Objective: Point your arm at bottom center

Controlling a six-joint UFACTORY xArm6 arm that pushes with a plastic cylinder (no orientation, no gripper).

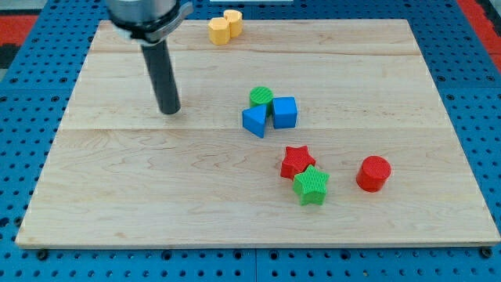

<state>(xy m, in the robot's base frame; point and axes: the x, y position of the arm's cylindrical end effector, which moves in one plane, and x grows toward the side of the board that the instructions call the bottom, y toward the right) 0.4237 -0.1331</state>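
Note:
My tip [169, 111] rests on the wooden board [156, 204] in its upper left part, well left of the middle cluster. That cluster holds a green cylinder [261, 96], a blue cube [285, 112] and a blue triangular block [254, 121], all touching. Lower right of centre, a red star [297, 161] touches a green star [311, 186]. A red cylinder [373, 173] stands apart to their right. No block lies near the bottom centre of the board.
Two yellow blocks [225, 27], close together, sit at the board's top edge. A blue pegboard surface [477, 94] surrounds the board. The arm's dark body [145, 16] hangs over the top left.

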